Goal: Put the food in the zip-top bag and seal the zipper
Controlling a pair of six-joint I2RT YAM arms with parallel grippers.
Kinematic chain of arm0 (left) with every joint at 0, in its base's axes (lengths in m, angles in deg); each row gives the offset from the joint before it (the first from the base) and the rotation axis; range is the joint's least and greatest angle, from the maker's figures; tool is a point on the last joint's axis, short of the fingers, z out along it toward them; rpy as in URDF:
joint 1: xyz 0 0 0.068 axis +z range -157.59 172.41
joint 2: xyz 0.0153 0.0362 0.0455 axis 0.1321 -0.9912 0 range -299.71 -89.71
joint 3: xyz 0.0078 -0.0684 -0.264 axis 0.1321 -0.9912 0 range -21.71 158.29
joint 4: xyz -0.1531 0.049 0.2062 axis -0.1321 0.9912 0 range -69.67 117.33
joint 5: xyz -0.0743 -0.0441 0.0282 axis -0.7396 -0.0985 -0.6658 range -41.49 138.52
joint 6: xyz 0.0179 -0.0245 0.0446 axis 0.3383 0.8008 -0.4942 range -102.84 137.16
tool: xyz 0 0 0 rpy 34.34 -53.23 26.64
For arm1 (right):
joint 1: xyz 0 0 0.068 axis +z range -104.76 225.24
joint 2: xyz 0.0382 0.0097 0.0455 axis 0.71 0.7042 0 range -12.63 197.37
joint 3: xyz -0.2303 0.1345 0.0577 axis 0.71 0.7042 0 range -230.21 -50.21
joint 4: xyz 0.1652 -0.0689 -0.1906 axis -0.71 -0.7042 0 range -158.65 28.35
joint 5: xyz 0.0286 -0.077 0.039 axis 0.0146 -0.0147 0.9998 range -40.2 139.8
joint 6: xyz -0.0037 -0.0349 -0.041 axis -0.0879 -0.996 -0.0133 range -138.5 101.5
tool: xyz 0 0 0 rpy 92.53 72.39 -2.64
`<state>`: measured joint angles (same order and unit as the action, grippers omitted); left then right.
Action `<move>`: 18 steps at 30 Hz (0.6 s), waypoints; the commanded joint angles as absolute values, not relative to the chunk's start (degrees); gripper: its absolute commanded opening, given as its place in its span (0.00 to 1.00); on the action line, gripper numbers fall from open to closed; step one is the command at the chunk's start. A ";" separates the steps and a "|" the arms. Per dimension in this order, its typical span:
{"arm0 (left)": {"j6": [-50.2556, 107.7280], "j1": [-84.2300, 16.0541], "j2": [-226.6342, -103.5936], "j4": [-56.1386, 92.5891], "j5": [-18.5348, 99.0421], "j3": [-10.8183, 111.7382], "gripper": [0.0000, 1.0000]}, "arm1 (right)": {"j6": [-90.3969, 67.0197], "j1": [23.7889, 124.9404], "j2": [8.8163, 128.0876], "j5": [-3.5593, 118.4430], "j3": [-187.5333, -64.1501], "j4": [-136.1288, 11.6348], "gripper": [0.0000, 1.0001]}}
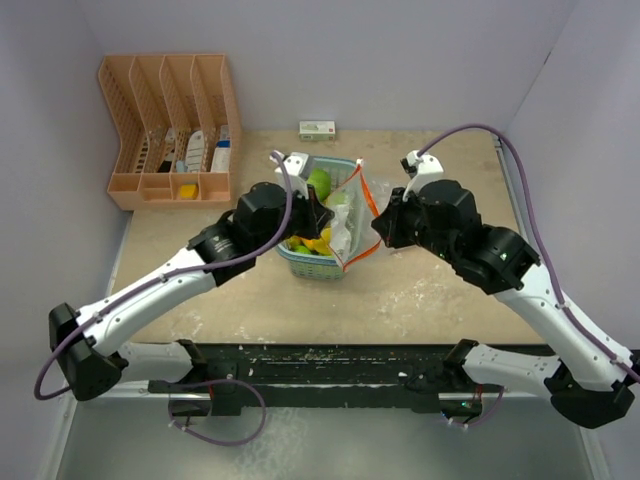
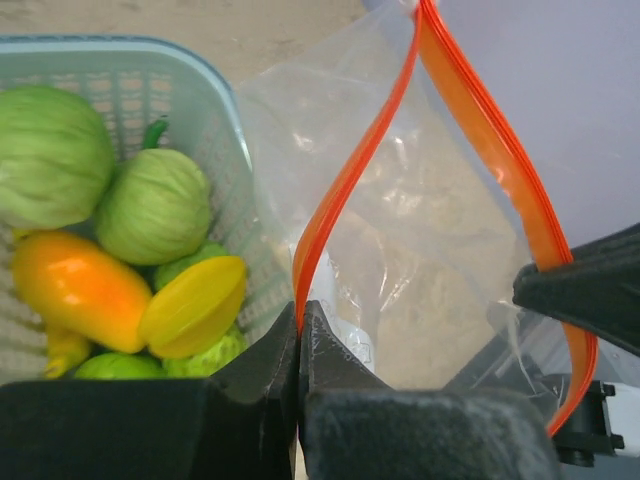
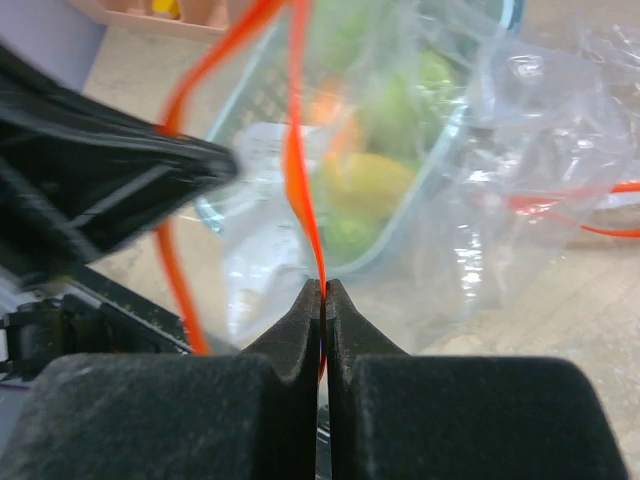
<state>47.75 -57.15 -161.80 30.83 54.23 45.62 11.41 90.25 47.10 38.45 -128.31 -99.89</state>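
A clear zip-top bag (image 1: 352, 215) with an orange zipper hangs open between my two grippers, just right of a pale blue basket (image 1: 300, 262). The basket holds the food: two pale-green cabbages (image 2: 50, 150) (image 2: 155, 205), an orange fruit (image 2: 75, 285), a yellow fruit (image 2: 195, 305) and smaller green pieces. My left gripper (image 1: 325, 215) (image 2: 298, 315) is shut on the bag's left zipper edge (image 2: 345, 185). My right gripper (image 1: 378, 228) (image 3: 323, 290) is shut on the opposite zipper edge (image 3: 295, 150). The bag's inside looks empty of food.
A peach-coloured file rack (image 1: 170, 130) with small items stands at the back left. A small white-and-green box (image 1: 317, 129) lies by the back wall. Walls close in the table on the left, back and right.
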 commanded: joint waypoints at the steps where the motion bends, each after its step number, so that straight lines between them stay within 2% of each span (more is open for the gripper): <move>1: 43.07 -57.33 -153.41 39.43 65.22 51.57 0.00 | 11.37 90.50 48.96 32.31 -132.08 -103.06 0.00; 5: 40.99 -57.32 -147.94 51.25 78.99 55.88 0.00 | 13.07 90.55 51.27 26.34 -134.76 -105.86 0.00; 9: 40.62 -57.33 -143.37 59.20 83.38 58.64 0.00 | 15.20 90.50 54.25 22.58 -136.18 -106.03 0.00; 12: 40.15 -57.31 -141.97 63.82 83.69 62.14 0.00 | 14.46 90.58 56.83 28.91 -138.01 -101.30 0.00; 14: 40.02 -57.33 -141.63 67.21 84.58 64.67 0.00 | 11.44 90.83 56.88 41.92 -137.63 -92.63 0.00; 15: 39.78 -57.31 -141.51 68.77 85.09 65.71 0.00 | 10.41 91.07 56.41 50.65 -136.61 -86.54 0.07; 18: 39.57 -57.33 -140.87 73.10 87.53 67.38 0.00 | 11.95 91.65 54.57 70.96 -131.50 -69.79 0.38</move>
